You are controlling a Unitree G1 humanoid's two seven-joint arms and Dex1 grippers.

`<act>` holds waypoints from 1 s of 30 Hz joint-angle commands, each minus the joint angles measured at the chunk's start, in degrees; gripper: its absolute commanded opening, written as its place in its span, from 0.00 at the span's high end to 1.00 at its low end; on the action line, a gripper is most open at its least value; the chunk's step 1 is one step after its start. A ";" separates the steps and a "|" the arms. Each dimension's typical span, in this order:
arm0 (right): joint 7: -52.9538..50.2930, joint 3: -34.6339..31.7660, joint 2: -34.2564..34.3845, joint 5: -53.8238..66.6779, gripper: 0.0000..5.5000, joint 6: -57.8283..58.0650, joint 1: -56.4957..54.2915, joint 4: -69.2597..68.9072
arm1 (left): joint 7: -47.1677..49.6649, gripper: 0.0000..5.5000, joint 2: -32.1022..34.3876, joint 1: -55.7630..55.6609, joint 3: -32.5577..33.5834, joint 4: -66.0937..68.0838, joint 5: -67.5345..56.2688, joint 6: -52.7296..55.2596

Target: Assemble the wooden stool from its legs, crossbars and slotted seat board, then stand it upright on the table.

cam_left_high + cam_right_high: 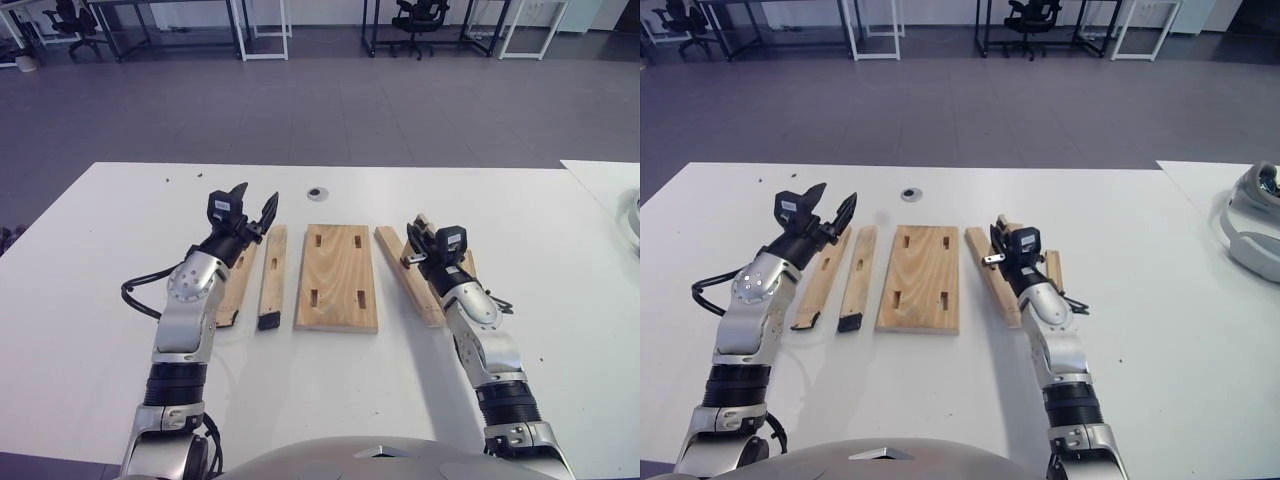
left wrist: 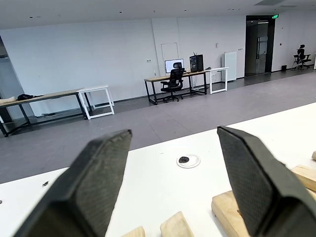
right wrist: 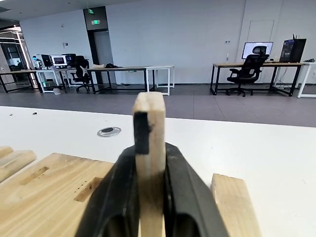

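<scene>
Head view: the slotted seat board (image 1: 337, 277) is a flat rectangle of pale, grained wood cut with four small slots. It lies midway across the smooth white tabletop (image 1: 90, 260). At its 9 o'clock two narrow wooden legs lie side by side: the inner leg (image 1: 272, 270), black-capped at its 6 o'clock end, and the outer leg (image 1: 238, 285), partly under the left arm. At the board's 3 o'clock lies the slanted right-hand leg (image 1: 405, 280), with a short piece (image 1: 1054, 268) just beyond. The left tool (image 1: 256, 196) is black, its fingers spread apart, and hovers above the two legs' 12 o'clock ends. The right tool (image 1: 416, 245) is clamped on a short wooden bar (image 1: 420, 225). A round grommet (image 1: 318, 193) sits at the board's 12 o'clock. Behind stretch a grey floor (image 1: 330, 100), desk frames (image 1: 265, 35) and an office chair (image 1: 420, 18).

Left wrist view: two black, finely pebbled pads (image 2: 98, 182) stand wide apart, with the white tabletop, the grommet and pale blunt wood ends between them.

Right wrist view: smooth black fingers (image 3: 123, 192) press both faces of the wooden bar, which has squared edges and a dark notch on one side. The seat board's slots and grain lie beside it.
</scene>
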 commanded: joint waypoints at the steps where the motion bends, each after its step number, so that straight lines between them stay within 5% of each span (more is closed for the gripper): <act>1: -0.29 -0.74 0.52 0.01 0.93 3.61 3.07 0.60 | 0.64 0.42 0.67 -0.07 0.09 -0.22 0.84 0.53; 7: 1.44 -1.20 -0.65 1.07 0.73 10.04 1.87 -5.44 | 0.97 0.42 0.38 -0.25 0.45 0.13 1.06 0.15; 16: 1.98 0.60 -4.63 1.22 0.40 34.46 4.46 -13.68 | 1.78 0.42 0.10 0.64 0.06 0.42 2.17 -0.52; 20: 0.21 0.96 -5.58 -0.55 0.40 39.72 4.50 -14.90 | 1.86 0.42 0.02 0.99 -0.36 0.02 2.33 -0.43; 27: 0.63 2.00 -6.26 -1.21 0.62 46.22 3.50 -15.98 | 2.47 0.42 -0.40 0.66 -1.20 -0.92 2.45 0.57; 30: -0.26 1.07 -6.06 -1.72 0.62 46.39 2.24 -16.21 | 2.56 0.42 -0.93 -0.41 -1.72 -1.93 1.78 2.04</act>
